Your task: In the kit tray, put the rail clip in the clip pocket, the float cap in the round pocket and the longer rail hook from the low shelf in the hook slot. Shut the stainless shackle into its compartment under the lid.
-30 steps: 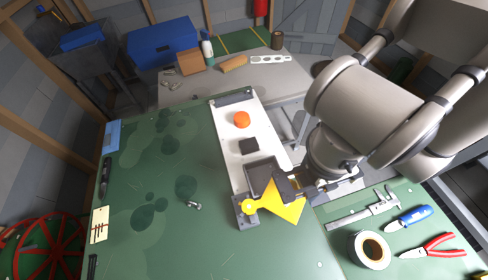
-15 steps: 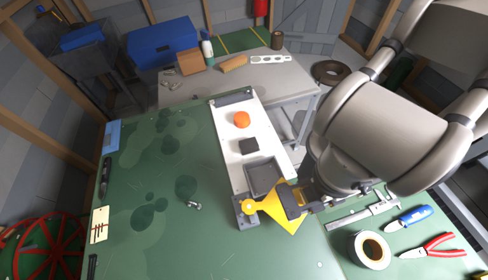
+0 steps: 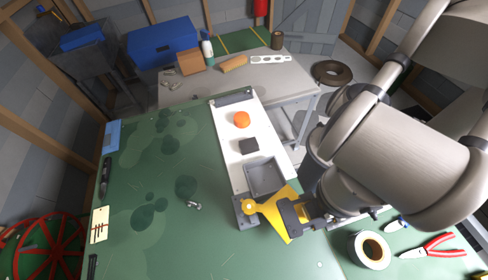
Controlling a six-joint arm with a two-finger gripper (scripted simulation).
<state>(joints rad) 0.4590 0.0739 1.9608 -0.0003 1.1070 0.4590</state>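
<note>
My gripper (image 3: 293, 216) is closed on the edge of the yellow lid (image 3: 279, 210), which stands swung open beside the kit tray (image 3: 252, 138). The lid pivots on a grey hinge block (image 3: 245, 212) with a yellow knob (image 3: 247, 205). The grey compartment (image 3: 263, 176) at the tray's near end is open and looks empty. The orange float cap (image 3: 242, 119) sits in the round pocket. A dark rail clip (image 3: 248, 145) sits in the clip pocket. A grey rail hook (image 3: 232, 98) lies in the slot at the far end. The stainless shackle (image 3: 193, 204) lies on the green bench, left of the tray.
A blue box (image 3: 162, 42) stands behind the low grey shelf table (image 3: 237, 76), which carries a cardboard box (image 3: 190, 61), a spray bottle (image 3: 207, 48), a brush (image 3: 233, 63) and small metal pieces (image 3: 171, 83). A tape roll (image 3: 369, 250) and pliers (image 3: 432, 250) lie at the right.
</note>
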